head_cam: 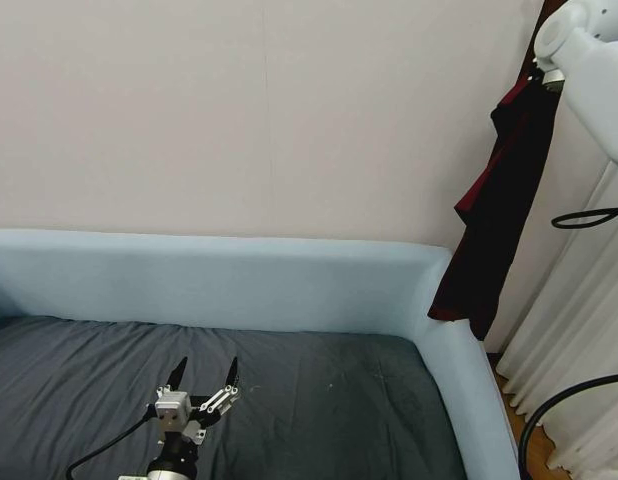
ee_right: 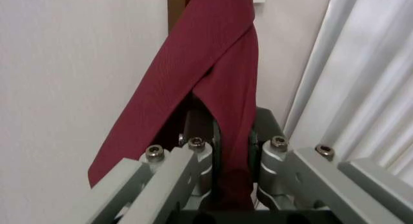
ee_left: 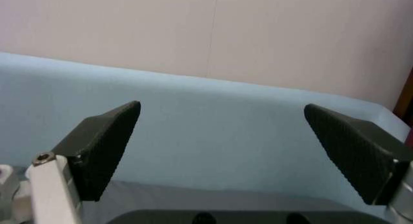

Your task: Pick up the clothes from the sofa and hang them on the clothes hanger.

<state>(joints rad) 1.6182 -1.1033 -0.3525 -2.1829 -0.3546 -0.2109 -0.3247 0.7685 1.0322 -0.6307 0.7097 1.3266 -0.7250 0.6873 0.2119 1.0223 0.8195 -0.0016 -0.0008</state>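
Right gripper [ee_right: 229, 129]: up high beside the wall [head_cam: 239, 120], fingers closed tight on a fold of the clothes [head_cam: 494, 220], the red cloth running between them.
Clothes: one dark red garment, draped long down the wall past the right end of the sofa [head_cam: 239, 280], its top end above the gripper; none of it lies on the seat.
Left gripper [head_cam: 208, 365]: low over the grey seat cushion [head_cam: 319, 400], fingers spread wide, holding nothing.
Hanger: a brown upright [ee_right: 175, 6] stands just behind the cloth. I cannot tell whether the garment is hooked on it.
Step, as I judge it: the hanging itself, late in the task.
Risk, early release: if the fingers open before the cloth catches on anything, it would likely slide down the wall to the floor beside the sofa.
Risk, thin grip: only a narrow fold looks pinched, so the hanging weight could pull it free.
Risk, snag: the white curtain [head_cam: 579, 330] is near, and a swing of the arm or the cloth could catch it.
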